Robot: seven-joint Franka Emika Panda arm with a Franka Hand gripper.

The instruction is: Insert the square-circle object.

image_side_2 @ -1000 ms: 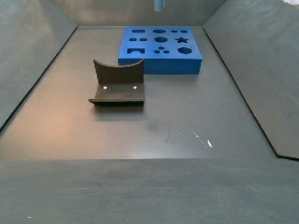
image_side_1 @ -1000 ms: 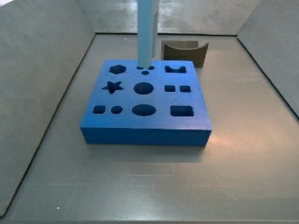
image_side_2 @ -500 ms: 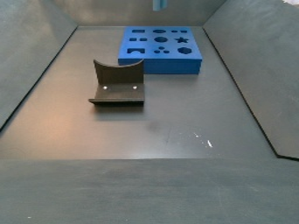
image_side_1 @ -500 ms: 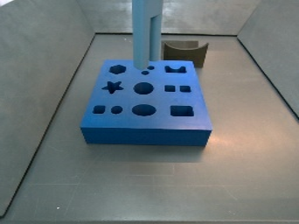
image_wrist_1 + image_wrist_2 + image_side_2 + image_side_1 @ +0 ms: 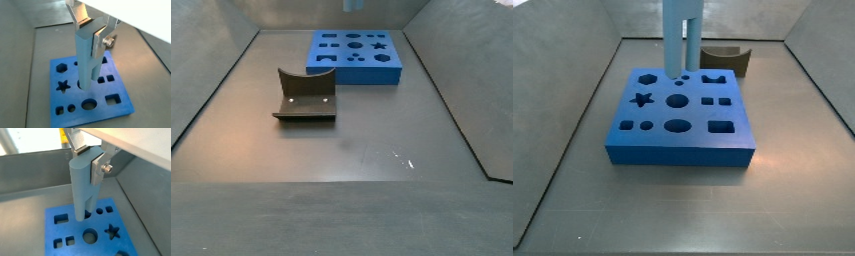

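Note:
My gripper (image 5: 92, 32) shows in both wrist views (image 5: 89, 159), above the blue block. Its silver fingers (image 5: 101, 42) are shut on the top of a long light-blue piece (image 5: 87, 60), flat on one side and rounded on the other: the square-circle object. It hangs upright (image 5: 83, 193). In a side view the piece (image 5: 680, 40) ends at a small hole in the middle of the back row of the blue block (image 5: 680, 150). I cannot tell whether its end is inside the hole. The gripper itself is above the frame in both side views.
The blue block (image 5: 358, 72) has several shaped holes and lies on the grey floor between sloping walls. The dark fixture (image 5: 724, 58), with a curved top edge, stands on the floor just beyond the block's corner; it also shows in a side view (image 5: 305, 95).
The light-blue piece has turned on the spot over the block's back row, staying upright. The block and fixture have not moved.

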